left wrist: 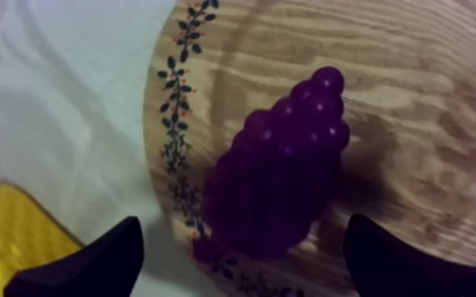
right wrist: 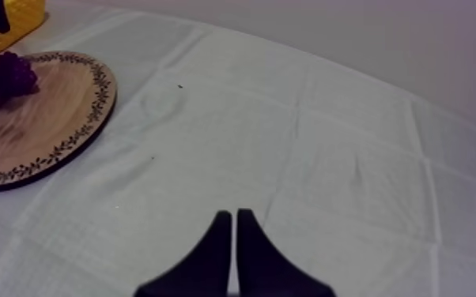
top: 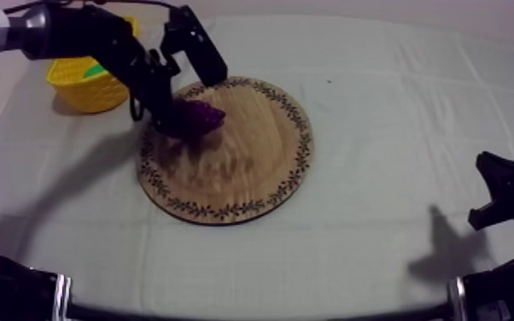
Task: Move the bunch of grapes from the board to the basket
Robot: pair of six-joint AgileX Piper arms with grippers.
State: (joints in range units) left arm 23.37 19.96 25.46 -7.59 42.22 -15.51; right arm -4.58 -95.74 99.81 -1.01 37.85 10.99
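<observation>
Fingers (left wrist: 91, 265) of left gripper (left wrist: 245, 225) spread astride grapes (left wrist: 281, 174) on board (left wrist: 415, 63) (basket (left wrist: 12, 237) close by); right gripper (right wrist: 233, 215) pressed together.

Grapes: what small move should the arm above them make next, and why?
Probably lower the left gripper further to the grapes before closing it. Its fingers stand open, one at each side of the grapes, which lie on the board near its rim. Once gripped, they could be lifted towards the basket.

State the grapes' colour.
The bunch of grapes is dark purple, clearest in the left wrist view.
</observation>
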